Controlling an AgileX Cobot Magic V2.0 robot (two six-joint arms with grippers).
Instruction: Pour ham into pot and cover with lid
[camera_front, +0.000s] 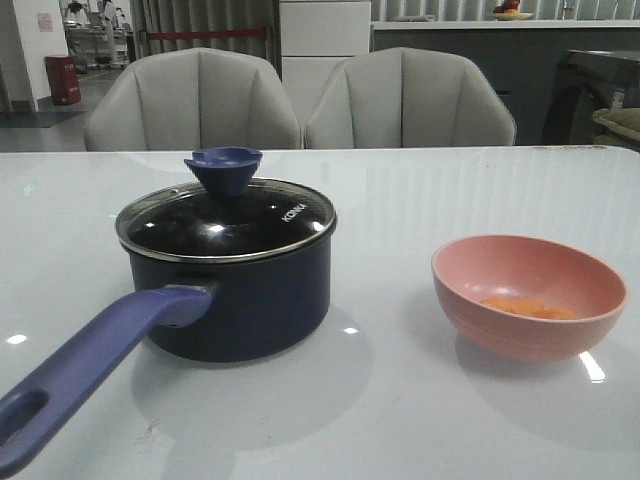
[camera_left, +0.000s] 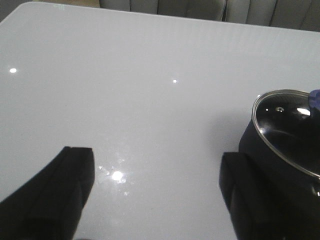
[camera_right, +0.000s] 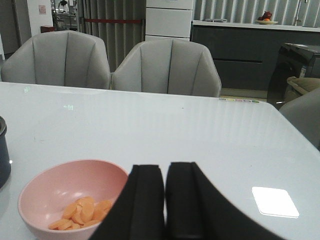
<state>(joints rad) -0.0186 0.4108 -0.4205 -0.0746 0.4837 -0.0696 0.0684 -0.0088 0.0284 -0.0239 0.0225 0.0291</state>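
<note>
The dark navy pot (camera_front: 245, 300) stands left of centre on the table, its purple-blue handle (camera_front: 90, 370) pointing toward the front left. The glass lid (camera_front: 225, 222) with its purple-blue knob (camera_front: 223, 170) sits on the pot. Orange ham pieces (camera_front: 528, 307) lie in the pink bowl (camera_front: 528, 295) at the right. Neither gripper shows in the front view. In the left wrist view my left gripper (camera_left: 156, 185) is open and empty above the bare table, the pot (camera_left: 285, 150) beside one finger. In the right wrist view my right gripper (camera_right: 165, 172) is shut and empty, beside the bowl (camera_right: 70, 197) with the ham (camera_right: 82, 212).
Two grey chairs (camera_front: 300, 100) stand behind the white glossy table (camera_front: 420, 200). A dark cabinet (camera_front: 590, 90) is at the back right. The table's right edge (camera_right: 295, 130) shows in the right wrist view.
</note>
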